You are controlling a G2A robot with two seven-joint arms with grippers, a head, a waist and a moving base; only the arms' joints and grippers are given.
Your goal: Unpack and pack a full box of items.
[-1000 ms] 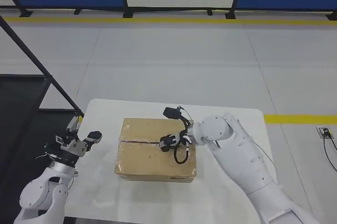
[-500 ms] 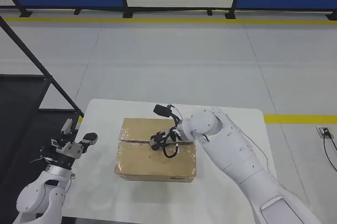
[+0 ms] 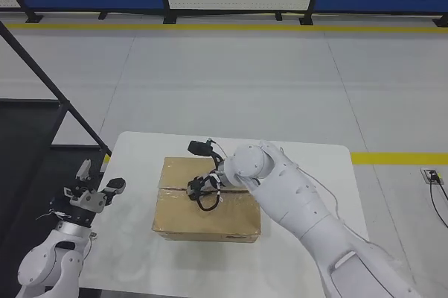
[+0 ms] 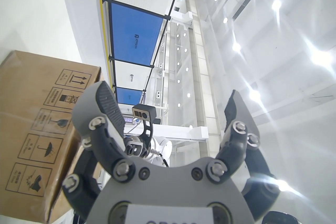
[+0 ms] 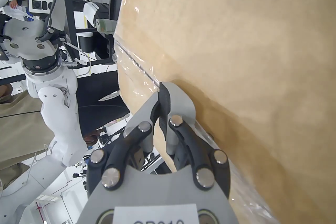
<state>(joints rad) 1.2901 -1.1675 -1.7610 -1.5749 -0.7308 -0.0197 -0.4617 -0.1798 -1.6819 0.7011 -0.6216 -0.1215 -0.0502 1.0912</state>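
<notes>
1. Under the right hand point(image 3: 197, 187), in the top view, lies the closed cardboard box point(image 3: 209, 216), which stands on the white bench point(image 3: 135, 149). This hand sits on the box's top face, right at the taped seam point(image 3: 170, 188) where the two flaps meet. The left hand point(image 3: 99, 179) hangs off to the side of the box, apart from it and over the bench's edge. Its two fingers are spread with nothing between them.

2. Seen from the left wrist, the left hand point(image 4: 170, 99) has its fingers wide apart and holds nothing. The ribbed pads point(image 4: 106, 99) face each other across the gap. The box point(image 4: 39, 117) stands just beside one finger and turns an end face printed with handling symbols toward the hand. No contact between finger and box can be made out. Past the fingers, farther off, a small black camera point(image 4: 143, 112) sits on the other arm's wrist.

3. From the right wrist, the right hand point(image 5: 164, 96) has its fingers closed pad to pad, with nothing gripped between them. Their tips lie at the taped seam point(image 5: 136, 62) on the top of the box point(image 5: 236, 38). Clear tape glints along the seam ahead of the fingertips. Beyond the box's edge in front of this hand, the left arm point(image 5: 56, 104) stands well apart.
</notes>
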